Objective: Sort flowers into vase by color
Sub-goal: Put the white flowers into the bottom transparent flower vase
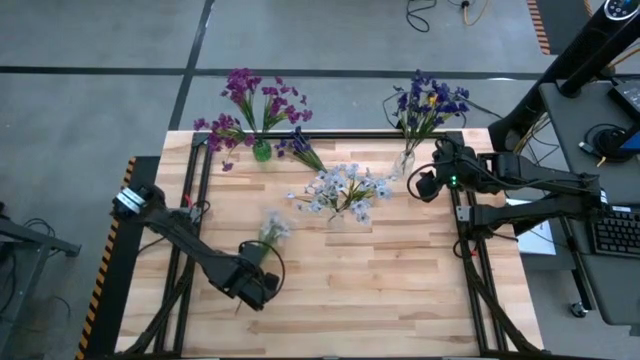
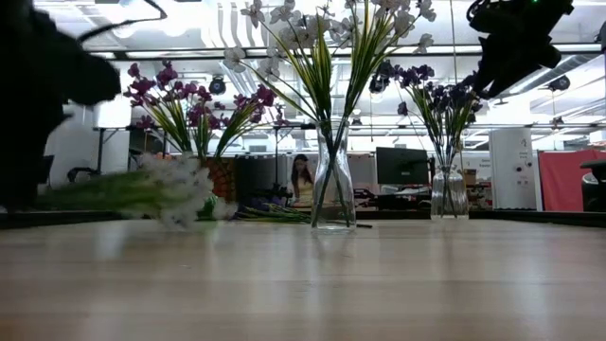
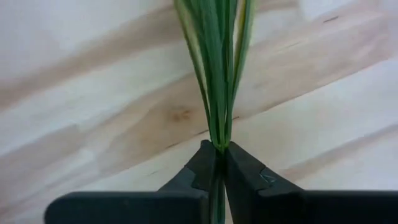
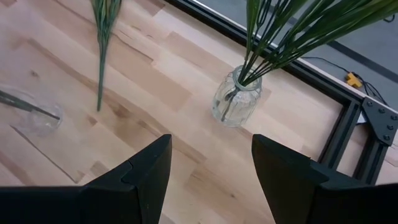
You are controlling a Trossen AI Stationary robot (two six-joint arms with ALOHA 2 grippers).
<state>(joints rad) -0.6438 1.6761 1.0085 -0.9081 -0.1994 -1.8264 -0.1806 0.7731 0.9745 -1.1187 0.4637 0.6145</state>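
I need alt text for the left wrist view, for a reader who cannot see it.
The left pincer is shut on a bundle of thin green flower stems, which run away from it over the pale wooden table. No blossoms show in this view.

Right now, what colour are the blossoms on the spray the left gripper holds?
Pale white-lavender blossoms; high view shows it best.

wooden table (image 1: 400,290) bearing three vases (image 1: 404,163), loose flowers (image 1: 273,228).
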